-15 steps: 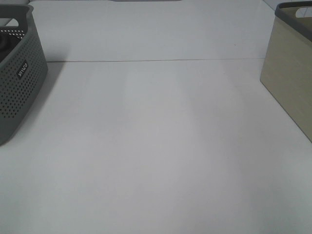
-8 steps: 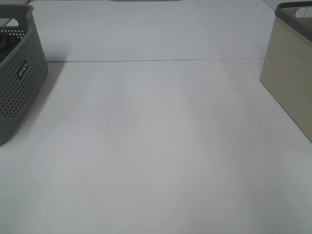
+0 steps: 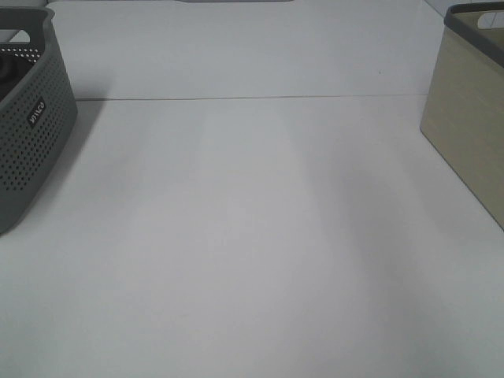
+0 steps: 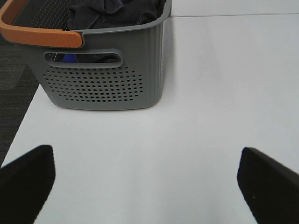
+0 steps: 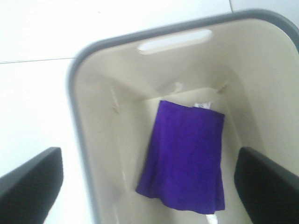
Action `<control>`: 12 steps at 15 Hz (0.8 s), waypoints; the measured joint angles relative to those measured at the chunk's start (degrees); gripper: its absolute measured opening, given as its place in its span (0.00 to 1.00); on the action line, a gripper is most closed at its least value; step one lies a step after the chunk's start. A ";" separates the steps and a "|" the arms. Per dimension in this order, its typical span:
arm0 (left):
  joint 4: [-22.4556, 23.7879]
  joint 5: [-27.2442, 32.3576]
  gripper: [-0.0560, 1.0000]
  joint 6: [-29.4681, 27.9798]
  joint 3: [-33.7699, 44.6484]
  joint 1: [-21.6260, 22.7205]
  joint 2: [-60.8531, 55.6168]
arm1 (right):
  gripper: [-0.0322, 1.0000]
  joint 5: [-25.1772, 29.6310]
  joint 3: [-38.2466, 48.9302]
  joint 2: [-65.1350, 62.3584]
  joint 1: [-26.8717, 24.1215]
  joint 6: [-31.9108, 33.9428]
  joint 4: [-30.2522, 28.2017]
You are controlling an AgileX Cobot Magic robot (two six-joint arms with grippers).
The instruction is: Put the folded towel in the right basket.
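The folded purple towel (image 5: 187, 156) lies flat on the floor of the beige right basket (image 5: 93, 140), a small white tag at one edge. My right gripper (image 5: 149, 186) hangs above the basket, open and empty, with one dark fingertip (image 5: 30, 179) at each side of the right wrist view. The basket's side (image 3: 468, 118) shows at the right edge of the exterior high view; the towel is hidden there. My left gripper (image 4: 149, 186) is open and empty above the white table, in front of the grey perforated basket (image 4: 105, 79). Neither gripper shows in the exterior high view.
The grey perforated basket (image 3: 31, 118) with a small label stands at the left edge, holding dark clothes (image 4: 112, 11), and has an orange handle (image 4: 37, 32). The white table (image 3: 252, 236) lies between the two baskets. Dark floor (image 4: 14, 79) shows past the table's edge.
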 joint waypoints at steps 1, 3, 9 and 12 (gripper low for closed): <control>0.00 0.00 0.99 0.00 0.00 0.00 0.00 | 0.96 0.00 0.00 -1.20 3.44 2.18 -1.89; 0.00 0.00 0.99 0.00 0.00 0.00 0.00 | 0.96 -0.06 1.38 -4.07 5.16 4.13 -2.81; 0.00 0.00 0.99 0.00 0.00 0.00 0.00 | 0.96 -2.12 39.48 -35.01 5.16 2.41 3.32; 0.00 0.00 0.99 0.00 0.00 0.00 0.00 | 0.96 -3.78 67.04 -63.83 5.16 2.41 3.44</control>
